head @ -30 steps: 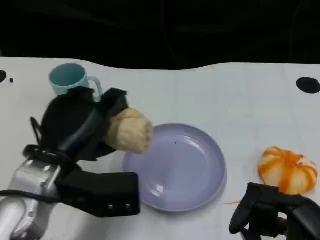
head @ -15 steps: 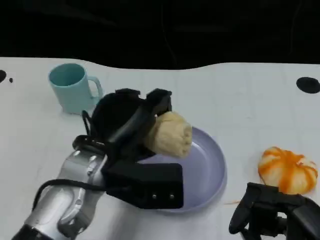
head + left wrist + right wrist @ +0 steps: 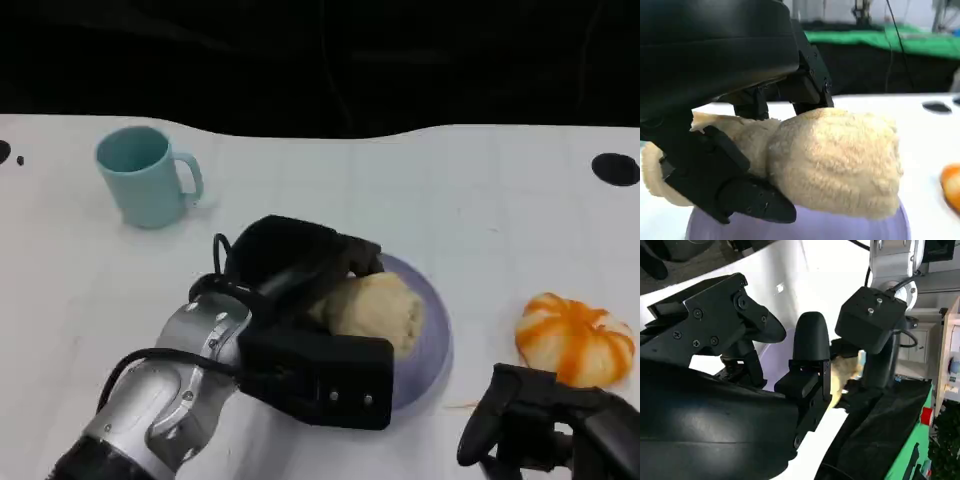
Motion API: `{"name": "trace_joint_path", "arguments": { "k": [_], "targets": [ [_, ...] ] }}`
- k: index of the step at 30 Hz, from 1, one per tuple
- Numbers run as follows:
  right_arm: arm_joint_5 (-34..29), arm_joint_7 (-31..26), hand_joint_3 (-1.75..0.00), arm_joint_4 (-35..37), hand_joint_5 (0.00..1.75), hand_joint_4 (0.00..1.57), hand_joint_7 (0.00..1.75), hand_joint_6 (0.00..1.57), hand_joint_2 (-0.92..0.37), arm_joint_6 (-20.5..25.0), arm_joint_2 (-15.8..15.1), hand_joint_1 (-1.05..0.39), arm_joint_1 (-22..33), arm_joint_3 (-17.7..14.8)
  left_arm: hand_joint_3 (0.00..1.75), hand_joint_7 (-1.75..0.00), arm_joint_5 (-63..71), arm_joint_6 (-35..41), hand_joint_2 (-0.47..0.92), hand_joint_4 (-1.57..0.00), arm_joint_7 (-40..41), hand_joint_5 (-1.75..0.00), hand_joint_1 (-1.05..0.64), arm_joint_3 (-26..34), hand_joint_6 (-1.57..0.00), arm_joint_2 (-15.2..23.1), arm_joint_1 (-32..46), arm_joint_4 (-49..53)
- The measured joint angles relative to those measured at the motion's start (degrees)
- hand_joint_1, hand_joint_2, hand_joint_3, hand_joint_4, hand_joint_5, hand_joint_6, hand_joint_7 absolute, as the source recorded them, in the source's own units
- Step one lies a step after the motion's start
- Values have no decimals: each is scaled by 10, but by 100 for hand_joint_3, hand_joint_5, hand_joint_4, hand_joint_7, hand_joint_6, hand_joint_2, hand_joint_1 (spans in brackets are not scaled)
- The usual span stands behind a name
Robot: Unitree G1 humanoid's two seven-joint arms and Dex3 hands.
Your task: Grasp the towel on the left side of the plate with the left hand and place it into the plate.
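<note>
Head view is showing the left hand point(image 3: 300, 265) gripping the rolled beige terry towel point(image 3: 375, 310) above the round lavender plate point(image 3: 432, 330), with only the release apparently remaining.

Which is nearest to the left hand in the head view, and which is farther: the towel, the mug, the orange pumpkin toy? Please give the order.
From the left hand:
1. Towel: held in the hand, over the plate.
2. Mug: at the table's far left.
3. Orange pumpkin toy: on the right, past the plate.
</note>
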Motion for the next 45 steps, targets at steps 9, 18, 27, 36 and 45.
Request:
{"name": "trace_joint_path", "arguments": {
  "k": [9, 18, 27, 36, 45],
  "targets": [
    [0, -1, -110, 0, 175, 72, 140, 66, -59, 0, 1, -6, 0, 0, 16, 0, 2, 22, 92, -4, -103, -45, -87, -4, -17, 24, 0, -64],
    [2, -2, -111, 0, 175, 72, 141, 65, -58, 2, 5, -7, -1, 1, 14, -1, -20, 38, 92, -6, -183, -49, -88, 32, -19, 76, 12, -173],
    [1, -3, -106, 2, 173, 71, 140, 65, -59, 2, 3, -8, -3, 1, 23, -5, -196, 42, 92, -20, -215, -61, -66, 154, -28, 108, 111, -287],
    [4, -1, -107, 2, 175, 73, 140, 65, -60, 4, 3, -7, -3, 0, 55, -27, -433, 42, 75, -65, -164, -100, -17, 266, -72, 19, 257, -353],
    [4, -1, -108, 6, 174, 71, 141, 65, -59, 2, 1, -5, -7, 1, 128, -136, -570, 208, 54, -78, -46, -167, -13, 307, -73, -88, 390, -480]
  ]
}}
